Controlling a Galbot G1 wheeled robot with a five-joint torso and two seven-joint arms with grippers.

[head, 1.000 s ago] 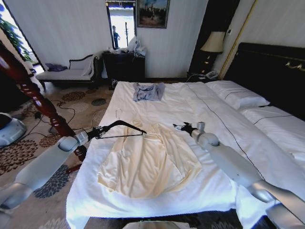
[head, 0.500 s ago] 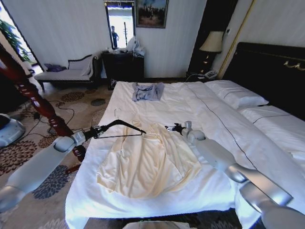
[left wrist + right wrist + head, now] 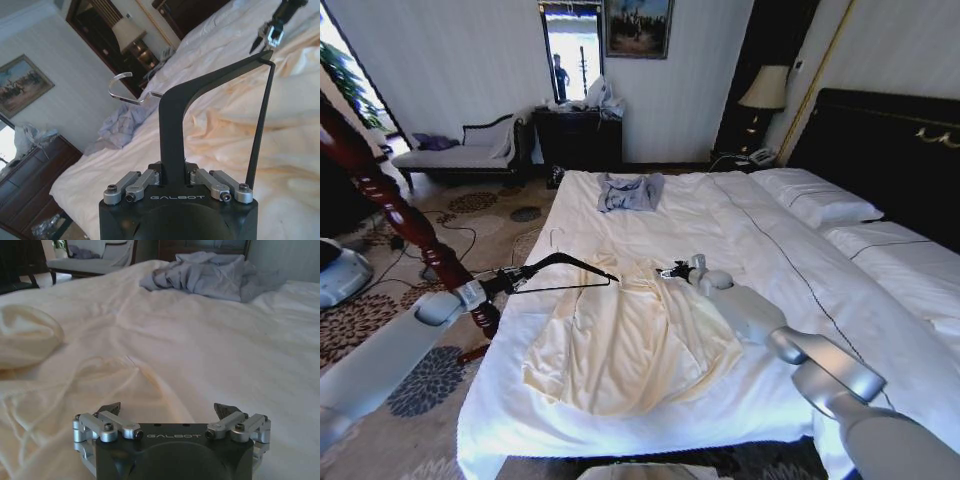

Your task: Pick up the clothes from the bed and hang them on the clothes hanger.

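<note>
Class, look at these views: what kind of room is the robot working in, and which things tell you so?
Most likely a hotel bedroom: a wide bed with white pillows, a bedside lamp beside a telephone, and a chaise longue by the wall.

Two pale grey, smooth, rounded arm shells are showing, each tapering into a darker wrist. The left gripper (image 3: 177, 186) is showing a black housing lettered "GALBOT" in pale print, with silver metal linkages and small dark screws. The right gripper (image 3: 170, 412) is wearing the same lettering, silver links and dark serrated fingertips (image 3: 111, 408).
</note>
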